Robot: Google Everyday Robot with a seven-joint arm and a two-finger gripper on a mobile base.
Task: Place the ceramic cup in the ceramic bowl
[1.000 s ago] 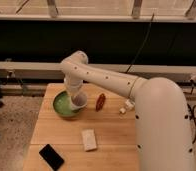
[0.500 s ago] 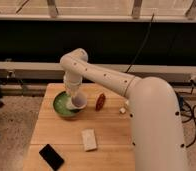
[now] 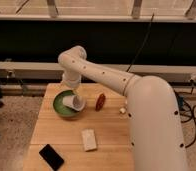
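My pincer (image 3: 72,94) hovers over the bowl (image 3: 60,106), back-left corner of the worktop (image 3: 111,134). Cup (image 3: 74,103) is tilted at the bowl's right rim. Can't tell grip state. Release probably done.

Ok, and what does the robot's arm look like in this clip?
The arm is white and thick, built of smooth rounded segments with bulbous joints and rows of small dark dots along its shell. No loose cables show on it. Its end effector, above the green bowl, looks pale too.

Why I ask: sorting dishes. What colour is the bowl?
Green ceramic bowl, lighter inside, camera view; gripper at ceramic cup in it.
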